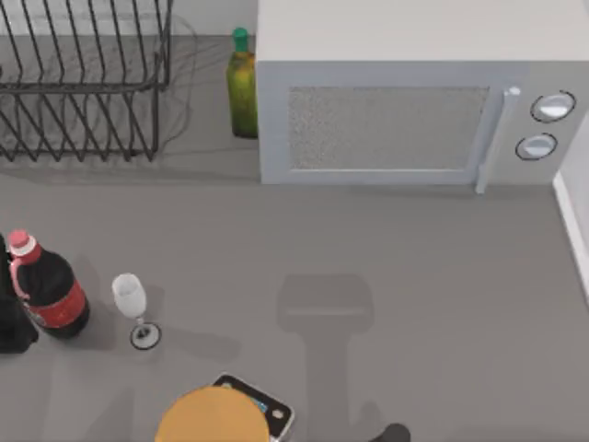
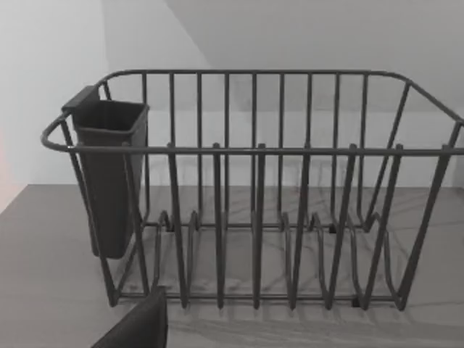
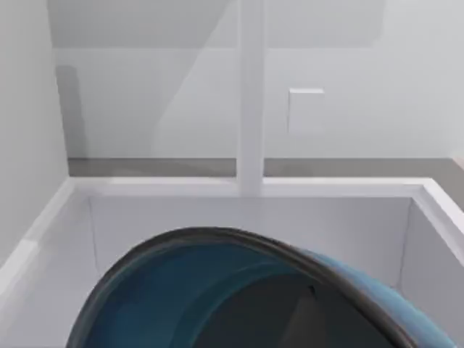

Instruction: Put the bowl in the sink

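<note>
The bowl (image 3: 181, 297) hangs close in the right wrist view, tilted, with a glossy teal-blue inside and a dark rim. It is held above the white sink (image 3: 217, 217), whose walls lie beneath and behind it. My right gripper (image 3: 304, 319) is shut on the bowl's rim, and one dark finger (image 3: 283, 312) lies inside the bowl. In the top view, the sink's white rim (image 1: 572, 221) runs along the right edge. My left arm (image 1: 9, 322) is parked at the far left, facing the dish rack.
A wire dish rack (image 1: 83, 83) stands at the back left, with a green bottle (image 1: 242, 87) and a microwave (image 1: 405, 110) to its right. A cola bottle (image 1: 46, 290), a wine glass (image 1: 133, 308) and a round orange-topped thing (image 1: 212, 419) stand at the front left. A white tap post (image 3: 250, 101) rises behind the sink.
</note>
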{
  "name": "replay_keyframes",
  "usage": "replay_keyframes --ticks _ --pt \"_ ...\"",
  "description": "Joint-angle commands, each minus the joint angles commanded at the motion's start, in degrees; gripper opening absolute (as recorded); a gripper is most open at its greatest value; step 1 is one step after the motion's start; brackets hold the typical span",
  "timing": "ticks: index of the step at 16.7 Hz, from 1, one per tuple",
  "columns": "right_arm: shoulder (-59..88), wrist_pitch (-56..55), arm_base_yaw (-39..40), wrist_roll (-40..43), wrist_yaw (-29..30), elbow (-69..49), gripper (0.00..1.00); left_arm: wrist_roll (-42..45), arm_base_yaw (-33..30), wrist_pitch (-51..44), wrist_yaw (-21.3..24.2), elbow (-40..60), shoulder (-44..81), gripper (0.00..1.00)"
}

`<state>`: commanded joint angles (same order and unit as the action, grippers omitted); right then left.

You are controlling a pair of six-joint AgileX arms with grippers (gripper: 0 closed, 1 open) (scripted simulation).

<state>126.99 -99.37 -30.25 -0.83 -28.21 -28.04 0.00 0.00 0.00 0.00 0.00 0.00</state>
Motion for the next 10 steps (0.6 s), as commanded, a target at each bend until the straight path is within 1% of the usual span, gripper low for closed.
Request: replay_keyframes --ticks 4,5,10 --pt "0.00 0.00 0.00 0.00 0.00 0.00 0.98 0.00 0.00 0.00 0.00 0.00 0.00 1.00" --pt "0.00 0.00 0.00 0.00 0.00 0.00 1.00 0.00 0.00 0.00 0.00 0.00 0.00 1.00" --pt "0.00 0.00 0.00 0.00 0.00 0.00 1.00 0.00 0.00 0.00 0.00 0.00 0.00 1.00"
